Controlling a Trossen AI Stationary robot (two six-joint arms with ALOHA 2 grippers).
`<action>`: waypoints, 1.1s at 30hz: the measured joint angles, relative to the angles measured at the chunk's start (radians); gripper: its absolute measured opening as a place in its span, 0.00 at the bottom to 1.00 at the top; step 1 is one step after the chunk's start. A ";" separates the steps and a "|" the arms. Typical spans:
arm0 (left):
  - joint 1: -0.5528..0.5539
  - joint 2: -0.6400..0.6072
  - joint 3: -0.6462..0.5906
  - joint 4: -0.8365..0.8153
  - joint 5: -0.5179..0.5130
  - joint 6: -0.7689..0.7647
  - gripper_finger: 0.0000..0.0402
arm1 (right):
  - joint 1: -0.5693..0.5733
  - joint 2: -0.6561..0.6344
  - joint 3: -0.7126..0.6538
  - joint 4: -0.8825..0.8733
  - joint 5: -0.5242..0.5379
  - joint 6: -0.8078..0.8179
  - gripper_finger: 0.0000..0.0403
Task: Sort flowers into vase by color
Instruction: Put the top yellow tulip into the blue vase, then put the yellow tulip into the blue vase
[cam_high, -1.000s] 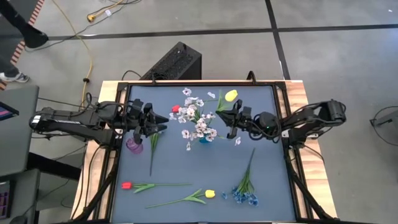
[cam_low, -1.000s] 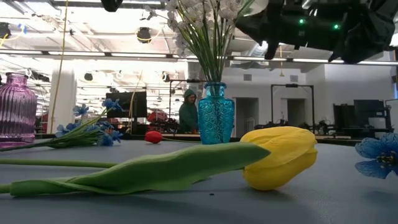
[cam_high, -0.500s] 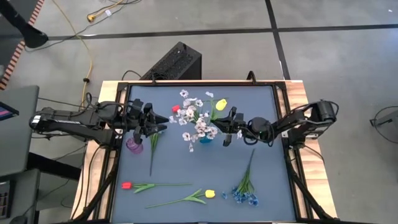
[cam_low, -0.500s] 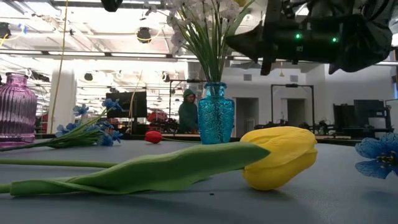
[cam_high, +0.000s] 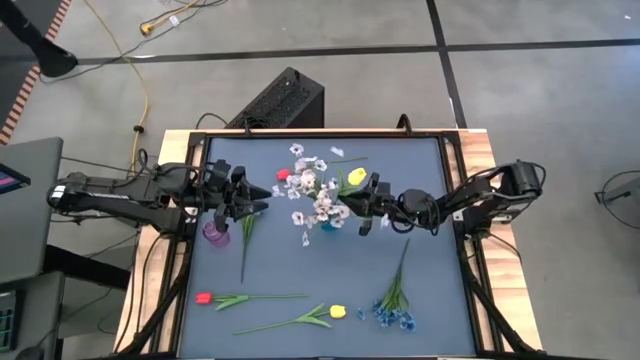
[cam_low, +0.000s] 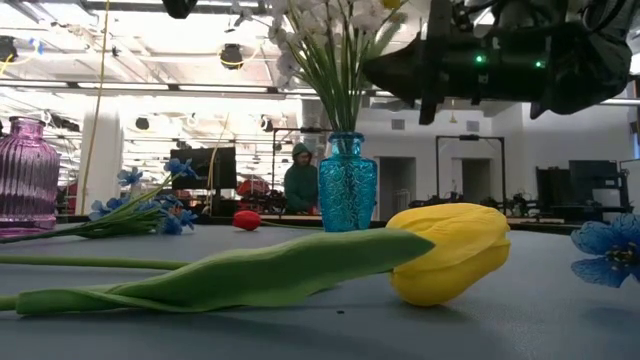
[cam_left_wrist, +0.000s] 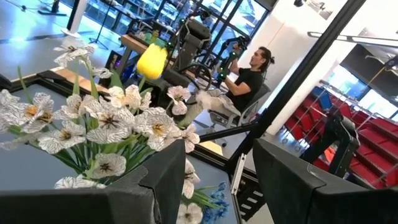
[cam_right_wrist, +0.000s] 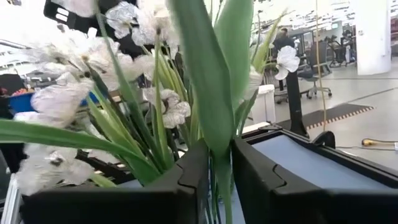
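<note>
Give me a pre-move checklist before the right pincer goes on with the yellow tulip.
1. Right pincer opening around the yellow tulip stem: ok.
2. Tulip beside the white flowers in the blue vase: ok.
3. Yellow matching that vase's white flowers: not ok.
4. Blue vase upright: ok.
5. Left pincer open, apart from the bouquet: ok.
6. Purple vase upright: ok in the low view; whether it is empty: cannot tell.

White sprays (cam_high: 318, 198) stand in the blue vase (cam_low: 347, 183), a yellow tulip upright among them; the other tulips and blue sprays (cam_high: 394, 310) lie flat.
</note>
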 joint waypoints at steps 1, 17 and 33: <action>0.000 0.000 0.000 0.000 0.002 0.000 0.44 | 0.000 -0.002 0.000 -0.006 0.000 0.000 0.28; 0.000 0.000 0.000 0.000 0.003 0.020 0.44 | -0.002 -0.284 0.000 -0.535 -0.089 0.078 0.60; 0.000 -0.001 0.000 -0.070 0.142 0.024 0.44 | 0.068 -0.603 0.083 -1.238 -0.316 0.242 0.61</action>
